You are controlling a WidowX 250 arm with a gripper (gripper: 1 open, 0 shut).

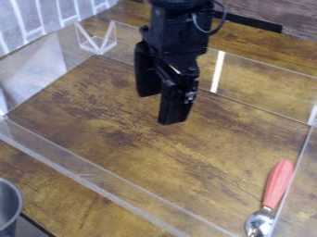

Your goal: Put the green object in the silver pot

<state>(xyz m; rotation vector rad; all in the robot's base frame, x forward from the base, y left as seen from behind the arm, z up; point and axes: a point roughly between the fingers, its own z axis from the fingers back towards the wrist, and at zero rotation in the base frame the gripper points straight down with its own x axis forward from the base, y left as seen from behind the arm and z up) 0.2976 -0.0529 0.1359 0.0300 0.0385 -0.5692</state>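
My black gripper [160, 106] hangs over the middle of the wooden tabletop, inside the clear-walled area. Its two fingers [175, 104] point down with a gap between them, and I see nothing held in the gap. The green object is not in view; I cannot tell where it is. Only the rim of the silver pot [7, 205] shows, at the bottom left corner, outside the clear front wall and far from the gripper.
A red-handled metal spoon [273, 198] lies at the bottom right. Low clear plastic walls [148, 190] ring the wooden surface. A small clear stand [95, 38] sits at the back left.
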